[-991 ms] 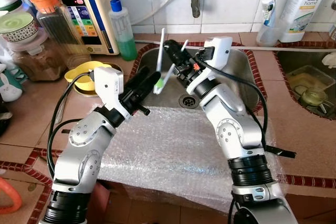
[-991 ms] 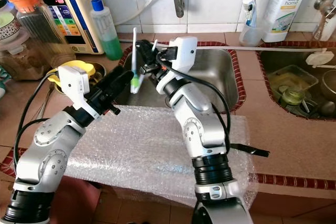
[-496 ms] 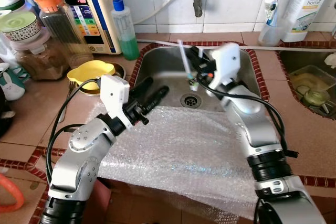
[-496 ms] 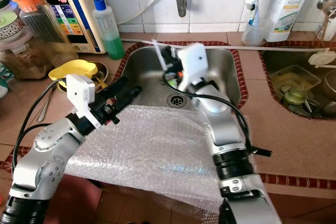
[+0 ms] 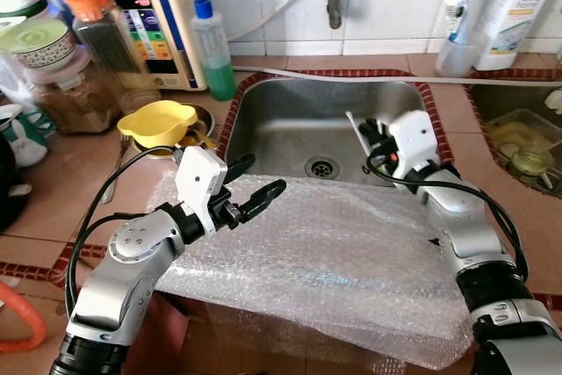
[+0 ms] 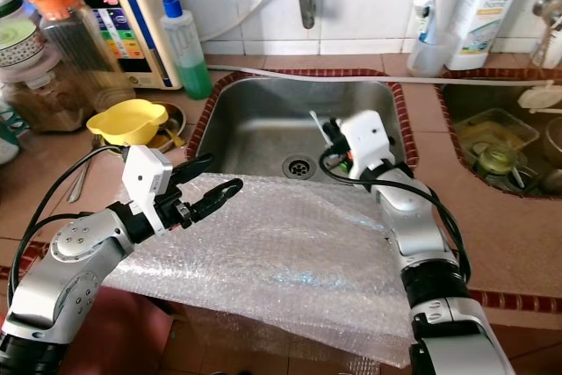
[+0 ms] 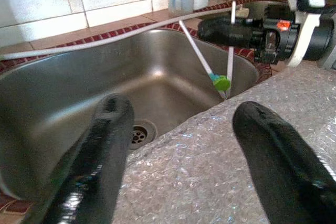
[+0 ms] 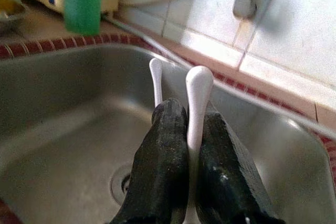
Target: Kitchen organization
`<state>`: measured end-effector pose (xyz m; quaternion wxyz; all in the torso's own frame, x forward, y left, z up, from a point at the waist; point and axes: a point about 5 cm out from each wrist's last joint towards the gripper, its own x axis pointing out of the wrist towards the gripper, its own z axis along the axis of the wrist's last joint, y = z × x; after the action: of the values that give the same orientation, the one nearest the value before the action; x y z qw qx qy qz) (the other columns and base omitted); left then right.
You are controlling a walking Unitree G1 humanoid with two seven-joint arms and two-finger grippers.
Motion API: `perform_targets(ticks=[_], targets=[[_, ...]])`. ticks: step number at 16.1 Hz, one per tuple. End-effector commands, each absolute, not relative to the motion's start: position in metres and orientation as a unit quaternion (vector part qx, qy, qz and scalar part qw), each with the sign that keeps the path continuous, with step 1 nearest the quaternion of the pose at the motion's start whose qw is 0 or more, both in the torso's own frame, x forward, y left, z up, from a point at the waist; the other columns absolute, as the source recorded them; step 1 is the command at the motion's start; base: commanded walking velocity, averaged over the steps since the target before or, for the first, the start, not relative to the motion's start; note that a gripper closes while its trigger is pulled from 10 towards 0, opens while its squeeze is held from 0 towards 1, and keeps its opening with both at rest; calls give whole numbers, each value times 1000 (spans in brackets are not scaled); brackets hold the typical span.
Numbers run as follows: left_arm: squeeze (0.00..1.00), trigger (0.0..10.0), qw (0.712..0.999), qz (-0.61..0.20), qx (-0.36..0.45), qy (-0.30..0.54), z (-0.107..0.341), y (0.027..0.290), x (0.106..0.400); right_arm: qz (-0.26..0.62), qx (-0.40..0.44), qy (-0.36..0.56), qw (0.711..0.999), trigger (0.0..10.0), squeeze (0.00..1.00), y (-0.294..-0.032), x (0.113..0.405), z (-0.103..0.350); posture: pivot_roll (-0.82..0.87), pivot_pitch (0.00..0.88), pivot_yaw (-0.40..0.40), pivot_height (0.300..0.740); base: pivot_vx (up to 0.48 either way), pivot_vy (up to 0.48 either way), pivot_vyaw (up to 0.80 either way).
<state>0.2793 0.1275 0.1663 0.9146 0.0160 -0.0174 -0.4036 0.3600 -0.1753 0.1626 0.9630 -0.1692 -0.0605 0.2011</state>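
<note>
A pair of white tongs is clamped between the fingers of the right gripper (image 5: 373,136), above the right side of the sink (image 5: 290,120). The left gripper (image 5: 255,191) is held spread and empty over the bubble wrap (image 5: 334,256).

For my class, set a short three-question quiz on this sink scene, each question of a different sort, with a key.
1. True or false: the left gripper is shut on the tongs.
2. What lies under both arms? A) bubble wrap B) a towel C) a tray
3. What colour is the liquid in the blue-capped bottle beside the sink?

Key: 1 false; the right gripper holds them, the left is open. 2 A, the bubble wrap. 3 green.
</note>
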Motion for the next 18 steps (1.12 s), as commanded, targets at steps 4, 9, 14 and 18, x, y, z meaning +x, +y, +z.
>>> perform_targets(ticks=[4, 9, 14, 18], targets=[[1000, 10000, 915, -403, 30, -13, 165, 128, 281, 201, -162, -10, 966, 10000, 1000, -175, 358, 140, -159, 109, 152, 740, 0, 0, 0], [1000, 10000, 916, -399, 35, -14, 164, 129, 283, 198, -175, 41, 964, 10000, 1000, -173, 359, 129, -164, 109, 149, 740, 0, 0, 0], [1000, 10000, 954, -295, 31, -45, 174, 158, 304, 214, -124, 14, 969, 10000, 1000, -153, 359, 152, -176, 100, 129, 740, 0, 0, 0], [1000, 10000, 970, -235, 27, -60, 179, 182, 314, 261, -98, -10, 960, 10000, 1000, -123, 342, 162, -180, 97, 124, 740, 0, 0, 0]])
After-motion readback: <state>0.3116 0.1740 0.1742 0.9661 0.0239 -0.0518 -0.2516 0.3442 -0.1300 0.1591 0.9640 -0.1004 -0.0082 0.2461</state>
